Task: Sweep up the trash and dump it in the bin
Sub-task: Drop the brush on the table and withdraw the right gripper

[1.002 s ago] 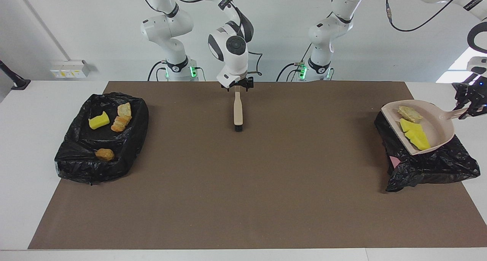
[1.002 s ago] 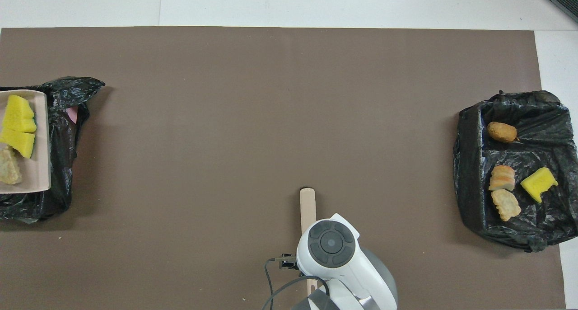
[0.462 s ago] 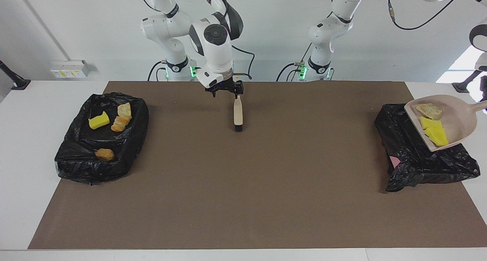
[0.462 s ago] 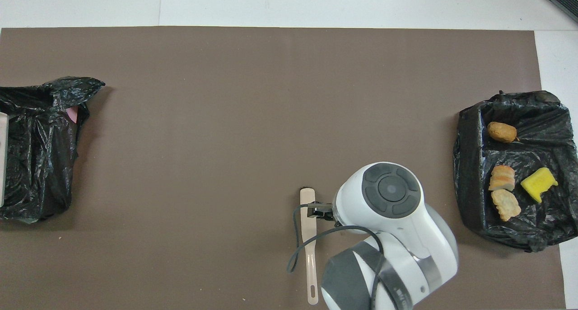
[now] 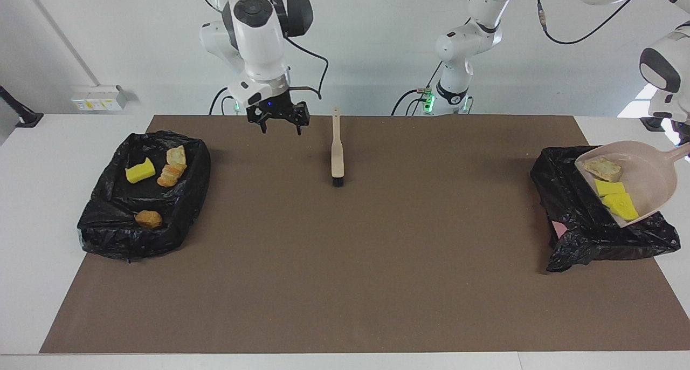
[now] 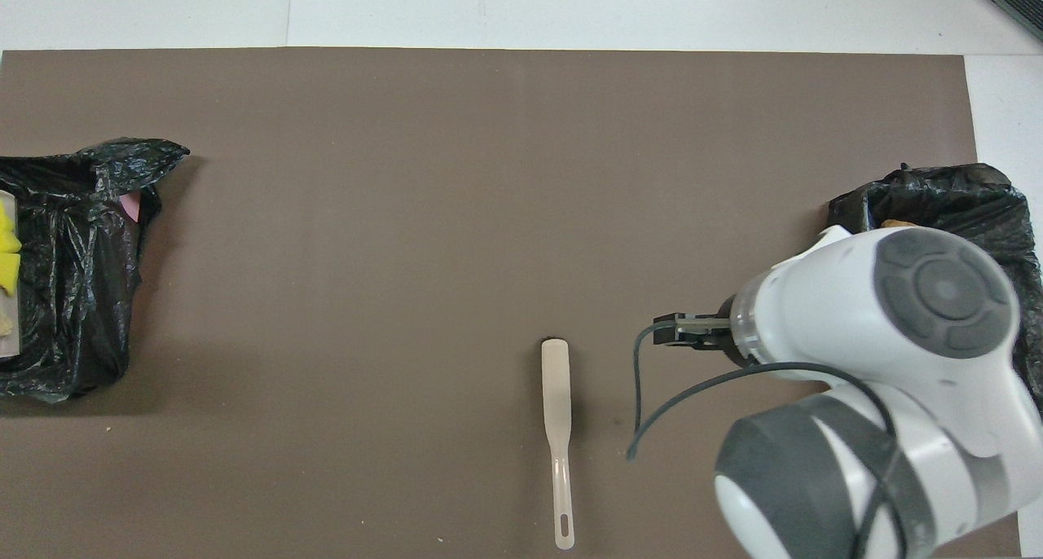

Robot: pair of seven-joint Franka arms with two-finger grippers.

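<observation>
Right gripper (image 5: 278, 123) hung empty at upper centre-left of the facing view, jaws wide, over the mat (image 5: 345, 262) beside the brush (image 5: 337, 153), not touching it. Left gripper was off the frame's right edge, closed on the dustpan (image 5: 649, 182) handle. Dustpan sat tilted over the bag (image 5: 571, 219) at right, with three trash lumps (image 5: 612, 189) in it. Four more lumps (image 5: 140, 171) lay in the bin (image 5: 108, 235) at left.

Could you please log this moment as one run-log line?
left gripper: holds dustpan of trash over bin | right gripper: open, empty | brush: on mat
</observation>
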